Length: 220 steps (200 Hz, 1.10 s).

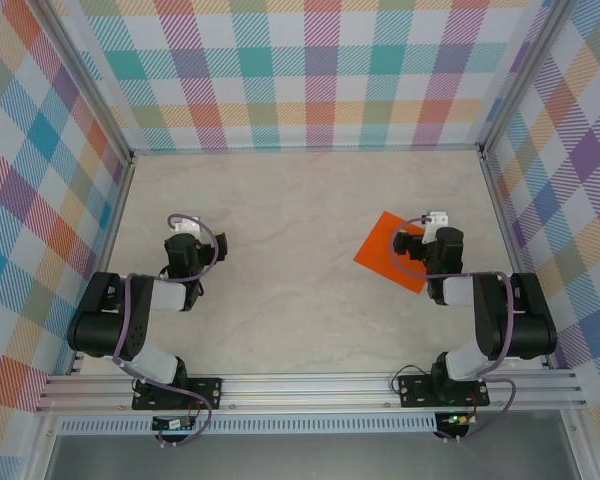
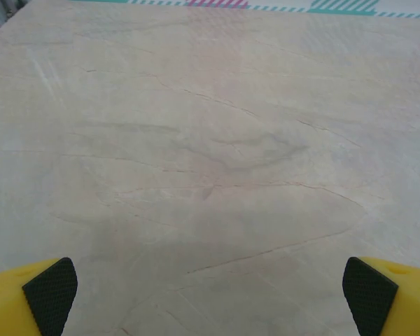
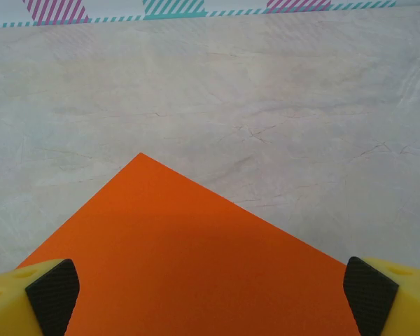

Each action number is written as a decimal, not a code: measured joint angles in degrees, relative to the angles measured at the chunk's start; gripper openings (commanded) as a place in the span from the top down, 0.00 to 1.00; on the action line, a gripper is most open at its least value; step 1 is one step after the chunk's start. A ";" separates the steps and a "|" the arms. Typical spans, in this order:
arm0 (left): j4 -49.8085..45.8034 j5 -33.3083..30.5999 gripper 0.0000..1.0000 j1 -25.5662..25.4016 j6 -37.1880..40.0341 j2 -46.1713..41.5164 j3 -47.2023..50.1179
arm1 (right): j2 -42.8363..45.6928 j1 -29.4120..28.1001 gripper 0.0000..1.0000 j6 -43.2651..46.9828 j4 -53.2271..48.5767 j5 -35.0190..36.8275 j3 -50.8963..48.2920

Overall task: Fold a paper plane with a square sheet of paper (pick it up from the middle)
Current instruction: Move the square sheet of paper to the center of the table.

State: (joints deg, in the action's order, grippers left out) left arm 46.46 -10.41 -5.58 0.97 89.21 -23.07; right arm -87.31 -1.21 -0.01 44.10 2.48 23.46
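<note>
Directly over orange sheet (image 1: 378,248), right fingers (image 3: 52,294) spread wide, nothing gripped, likely staged for mid-sheet pickup. Sheet flat, unfolded on worktop (image 1: 300,200). Well left of sheet, left fingers (image 2: 50,294) open, empty, over bare worktop.

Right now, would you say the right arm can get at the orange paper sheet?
Probably yes: the right claw hangs open over the orange paper sheet, which lies flat with nothing on it.
</note>
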 measured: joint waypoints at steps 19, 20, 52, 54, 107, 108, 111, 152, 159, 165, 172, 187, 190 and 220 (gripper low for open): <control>-0.28 2.51 0.00 0.15 0.37 0.00 -0.02 | 0.00 0.00 0.00 0.00 0.02 0.00 0.00; -0.31 2.58 0.00 0.15 0.35 0.00 -0.02 | 0.00 0.00 0.00 0.00 0.00 0.00 0.00; -0.39 3.63 0.00 0.15 0.39 0.00 -0.02 | 0.00 0.00 0.00 0.00 0.00 0.00 0.00; -0.39 3.65 0.00 0.15 0.39 0.00 -0.02 | 0.00 0.00 0.00 0.00 0.00 0.00 0.00; -0.46 3.98 0.00 0.15 0.39 0.00 -0.02 | 0.00 0.00 0.00 0.00 0.00 0.00 0.00; -0.46 3.98 0.00 0.15 0.39 0.00 -0.02 | 0.00 0.00 0.00 0.00 0.00 -0.02 0.00; -0.46 3.98 0.00 0.15 0.39 0.00 -0.02 | 0.00 0.00 0.00 0.00 0.00 0.00 0.00; -0.96 3.98 0.00 0.15 0.39 0.00 -0.02 | 0.00 0.00 0.00 0.00 0.00 0.00 0.00; -1.09 3.98 0.00 0.15 0.39 0.00 -0.02 | 0.00 0.00 0.00 0.00 0.00 0.00 0.00; -1.16 3.98 0.00 0.15 0.39 0.00 -0.02 | 0.00 0.00 0.00 0.00 0.00 0.00 0.00; -1.22 3.98 0.00 0.15 0.39 0.00 -0.02 | 0.00 0.00 0.00 0.00 0.00 0.00 0.00; -1.31 3.98 0.00 0.15 0.39 0.00 -0.02 | 0.00 0.00 0.00 0.00 0.00 0.00 0.00; -1.33 3.98 0.00 0.15 0.39 0.00 -0.02 | 0.00 0.00 0.00 0.00 0.00 0.00 0.00; -1.31 3.98 0.00 0.15 0.39 0.00 -0.02 | 0.00 0.00 0.00 0.00 0.00 -0.02 0.00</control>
State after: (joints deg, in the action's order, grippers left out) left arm 45.15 -6.44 -5.43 1.37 89.21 -23.09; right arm -87.31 -1.21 -0.01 44.10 2.46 23.46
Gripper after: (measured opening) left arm 0.998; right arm 0.997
